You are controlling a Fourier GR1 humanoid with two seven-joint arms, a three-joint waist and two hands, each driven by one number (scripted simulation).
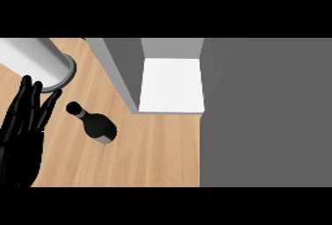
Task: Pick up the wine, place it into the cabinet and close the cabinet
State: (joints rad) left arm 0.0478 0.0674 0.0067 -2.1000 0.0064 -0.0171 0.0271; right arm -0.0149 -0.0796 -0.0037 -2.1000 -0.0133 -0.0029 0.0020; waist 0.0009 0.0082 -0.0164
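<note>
Wine (95, 123) stands upright mid-counter (156, 154), just left of the open cabinet (172, 85) (its shelf bare), untouched, so the left hand (23, 132), fingers straight and spread beside it, should curl round the body, not the neck; right hand unseen.

Left hand (23, 132) at left edge, fingers straight, raised. Wine bottle (94, 123) upright on wooden counter (156, 149), just beside it. Open cabinet (172, 83) beyond; grey cylinder (39, 59) upper left.

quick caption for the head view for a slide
Dark glass wine bottle stands on the wooden counter before the open grey cabinet; left hand open beside it.
</note>
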